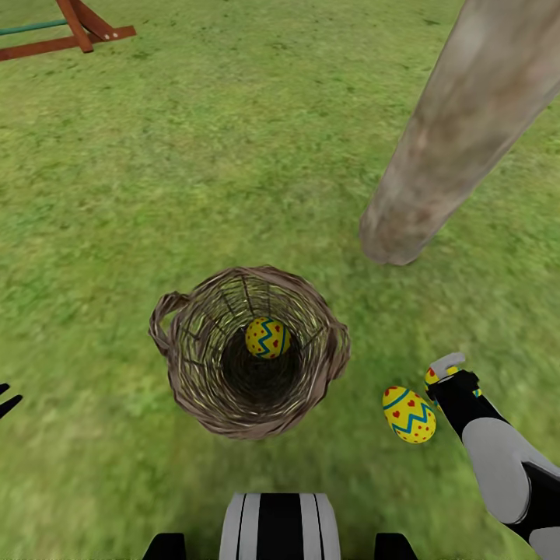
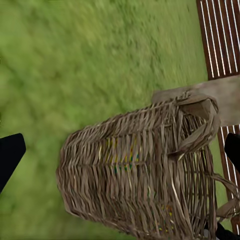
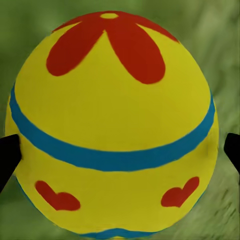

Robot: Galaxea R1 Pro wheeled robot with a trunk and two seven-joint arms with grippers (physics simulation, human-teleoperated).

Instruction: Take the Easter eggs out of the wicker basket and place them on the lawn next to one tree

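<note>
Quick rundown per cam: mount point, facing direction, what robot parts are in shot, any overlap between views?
Head: looks down on wicker basket, tree, lawn; right gripper and trunk show.
Left wrist: on left arm, faces the basket's side; dark fingertips at edges.
Right wrist: on right arm, close on flowered egg.
Shared: head and left wrist both see the basket.

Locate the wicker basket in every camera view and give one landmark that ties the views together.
Head view: wicker basket low centre, one egg inside.
Left wrist view: wicker basket seen side-on, across the lower right of the picture.
Right wrist view: not in it; a flower-topped egg sits between the right claw's fingers.
Shared landmark: the lawn, green behind everything.
</note>
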